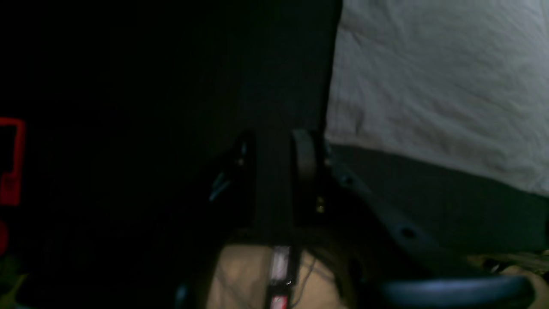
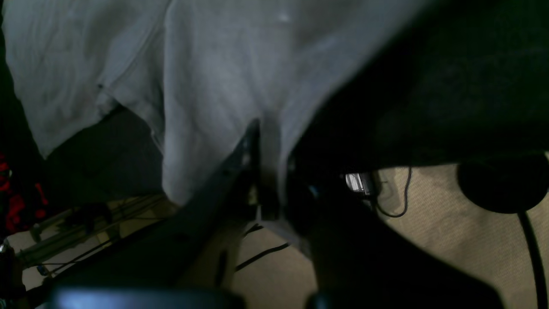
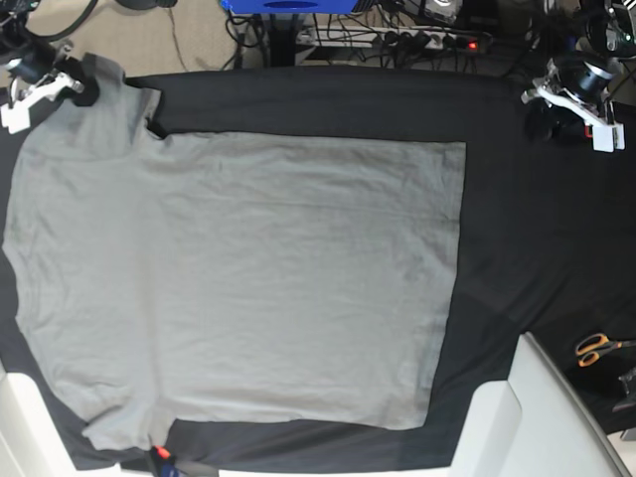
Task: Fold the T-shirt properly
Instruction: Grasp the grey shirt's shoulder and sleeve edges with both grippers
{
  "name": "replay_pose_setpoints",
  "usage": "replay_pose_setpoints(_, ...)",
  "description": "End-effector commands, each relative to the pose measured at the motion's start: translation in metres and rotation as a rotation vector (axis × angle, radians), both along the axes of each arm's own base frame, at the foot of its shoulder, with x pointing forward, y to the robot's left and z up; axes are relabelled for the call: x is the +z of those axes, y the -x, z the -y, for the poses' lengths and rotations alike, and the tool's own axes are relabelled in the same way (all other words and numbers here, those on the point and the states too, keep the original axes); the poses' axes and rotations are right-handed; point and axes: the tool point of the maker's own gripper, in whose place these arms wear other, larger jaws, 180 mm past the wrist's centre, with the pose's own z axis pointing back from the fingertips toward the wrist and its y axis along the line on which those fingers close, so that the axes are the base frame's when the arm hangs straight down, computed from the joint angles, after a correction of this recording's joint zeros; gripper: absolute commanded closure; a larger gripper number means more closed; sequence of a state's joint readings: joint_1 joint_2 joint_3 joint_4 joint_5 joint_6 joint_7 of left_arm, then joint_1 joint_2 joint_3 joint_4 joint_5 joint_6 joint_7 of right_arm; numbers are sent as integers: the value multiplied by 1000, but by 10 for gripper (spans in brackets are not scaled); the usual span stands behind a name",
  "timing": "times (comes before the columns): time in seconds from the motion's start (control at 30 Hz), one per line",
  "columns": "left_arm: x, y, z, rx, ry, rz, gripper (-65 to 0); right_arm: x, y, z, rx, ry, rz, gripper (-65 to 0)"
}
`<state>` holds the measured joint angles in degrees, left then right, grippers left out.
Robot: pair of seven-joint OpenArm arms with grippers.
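The light-grey T-shirt (image 3: 238, 278) lies spread flat on the black table cloth (image 3: 537, 229), neckline side toward the left edge. My right gripper (image 3: 84, 87) is at the far left corner, shut on the edge of the upper sleeve. In the right wrist view, grey fabric (image 2: 214, 86) runs down between the pinched fingers of the right gripper (image 2: 268, 171). My left gripper (image 3: 545, 114) hovers over bare black cloth at the far right corner, well away from the shirt. In the left wrist view the left gripper (image 1: 274, 159) has its jaws a little apart, with the T-shirt (image 1: 437, 86) off to the side.
Orange-handled scissors (image 3: 596, 348) lie near the right edge. A white slanted surface (image 3: 542, 417) cuts across the near right corner. Cables and a power strip (image 3: 437, 40) run behind the far table edge. A small red clip (image 3: 159, 455) sits at the near edge.
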<state>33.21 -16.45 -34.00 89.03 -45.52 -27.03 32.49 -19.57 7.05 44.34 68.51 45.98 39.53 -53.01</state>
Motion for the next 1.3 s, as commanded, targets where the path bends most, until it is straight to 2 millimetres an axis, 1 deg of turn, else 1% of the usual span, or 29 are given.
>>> replay_pose_setpoints(0.0,4,-4,-5,-1,-7,15,-158,7,-6,8,5,19,29,-21)
replay_pose_setpoints(0.03,1,-5,-6,7,-1,13,-173,7,-6,8,5,19,29,-11)
replay_pose_setpoints(0.07,-1,-5,-7,16,5,11,-204,7,-6,8,5,19,29,-5)
replay_pose_setpoints(0.1,-5,-3,-8,25,11,2,-245,7,-6,8,5,19,29,-3)
replay_pose_setpoints(0.2,-7,-11,-4,40,32,20,-380,6,-4,8,7,19,24,-6)
replay_pose_setpoints(0.23,-8,-11,-2,41,33,20,-406,6,-4,8,7,19,24,-6)
replay_pose_setpoints(0.27,-8,-13,-1,44,39,26,-415,6,-4,7,8,19,23,-6)
replay_pose_setpoints(0.33,-8,-22,6,54,59,49,-410,6,-4,7,9,19,22,-6)
replay_pose_setpoints(0.43,-16,-27,15,86,103,56,-410,6,-4,7,9,18,21,-6)
replay_pose_setpoints(0.53,-29,-24,21,119,144,39,-410,6,-4,7,9,18,21,-6)
replay_pose_setpoints(0.6,-39,-21,22,135,163,17,-410,6,-4,7,11,18,20,-6)
replay_pose_setpoints(0.7,-59,-19,41,101,204,-36,-398,6,-4,7,11,19,20,-6)
replay_pose_setpoints(0.77,-65,-18,50,84,221,-54,-359,6,-4,7,11,19,20,-6)
replay_pose_setpoints(0.83,-68,-21,57,76,233,-57,-306,6,-4,7,11,19,20,-6)
replay_pose_setpoints(0.9,-70,-21,59,77,241,-59,-267,6,-4,7,11,19,20,-6)
replay_pose_setpoints(0.93,-69,-27,64,63,246,-51,-257,6,-4,7,11,19,20,-6)
replay_pose_setpoints(1.03,-73,-31,78,38,267,-62,-257,6,-4,8,12,20,20,-6)
replay_pose_setpoints(1.07,-73,-37,81,31,273,-55,-257,6,-4,8,12,20,20,-6)
replay_pose_setpoints(1.17,-75,-42,86,38,290,-50,-257,6,-3,8,12,20,19,-6)
replay_pose_setpoints(1.27,-72,-53,89,40,298,-33,-257,6,-3,8,12,20,19,-6)
